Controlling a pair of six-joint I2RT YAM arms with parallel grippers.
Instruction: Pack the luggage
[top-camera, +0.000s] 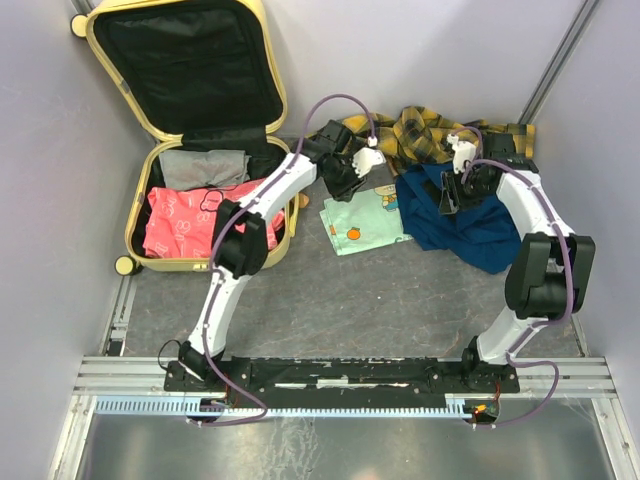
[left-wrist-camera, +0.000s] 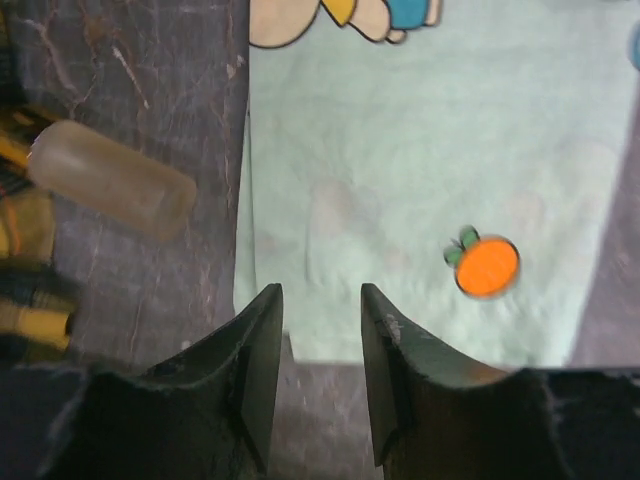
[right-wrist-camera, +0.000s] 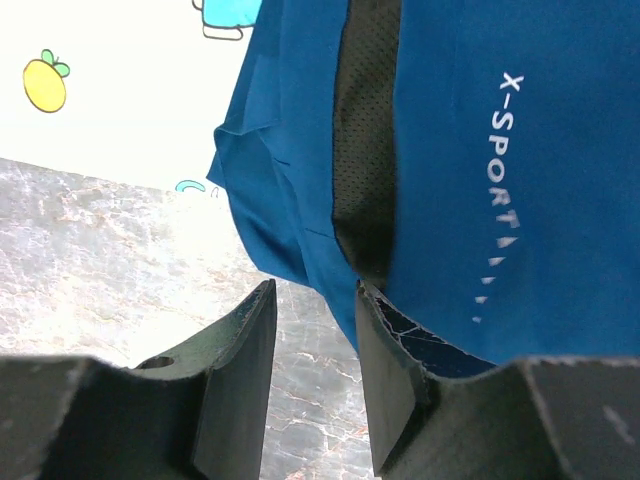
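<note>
Lettering "X-SPORT" runs down the blue garment (right-wrist-camera: 460, 150). Pale-yellow luggage (top-camera: 190, 60) lies open at far left, black-lined lid raised. Jaws of the left gripper (left-wrist-camera: 320, 340) and the right gripper (right-wrist-camera: 315, 340) stand parted, pinching nothing.

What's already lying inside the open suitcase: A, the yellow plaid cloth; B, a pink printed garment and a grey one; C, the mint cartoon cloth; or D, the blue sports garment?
B: the pink printed garment and a folded grey one lie in the luggage; the blue sports garment and mint cartoon cloth lie outside it on the table.
</note>
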